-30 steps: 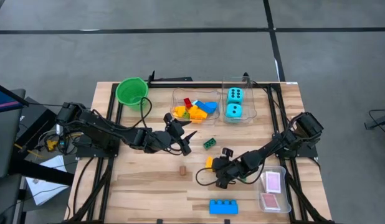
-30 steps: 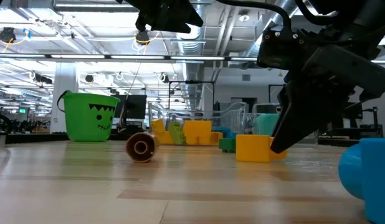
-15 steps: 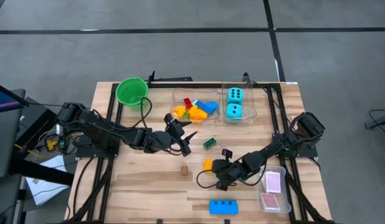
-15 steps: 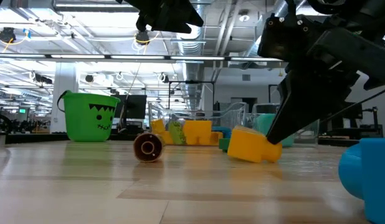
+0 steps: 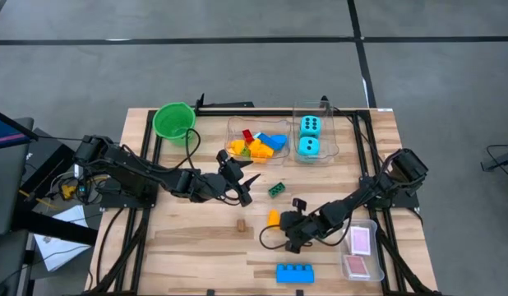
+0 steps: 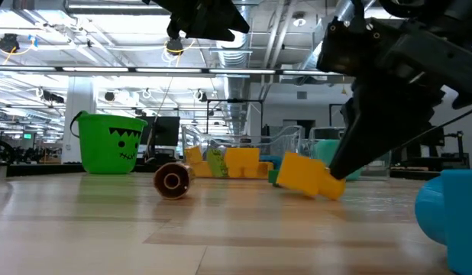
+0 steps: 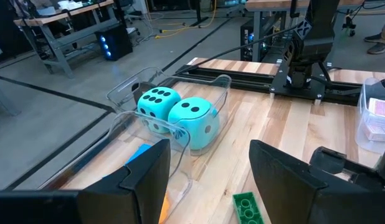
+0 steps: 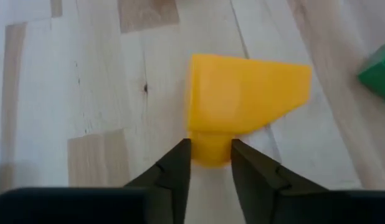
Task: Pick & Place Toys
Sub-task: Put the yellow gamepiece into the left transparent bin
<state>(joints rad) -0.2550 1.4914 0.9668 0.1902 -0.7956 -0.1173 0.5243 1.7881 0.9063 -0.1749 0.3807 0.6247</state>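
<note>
A round green plastic bucket (image 5: pixel 173 121) stands at the wooden table's (image 5: pixel 196 238) far edge, a small brown hollow cylinder (image 5: pixel 241 224) lying mid-table, well apart.

Workshop hall around a wooden table

The butcher-block table (image 5: pixel 196 238) stands on a grey concrete floor (image 5: pixel 237 74) crossed by dark lines. Behind it, the low view shows a ceiling (image 6: pixel 91 46) of pipes and bright strip lights; a workbench (image 7: pixel 61 25) stands on the floor beyond.

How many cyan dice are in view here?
2. Both sit side by side in the clear plastic tub at the table's far edge: one cyan die farther back, the other cyan die in front of it. None seems hidden.
</note>
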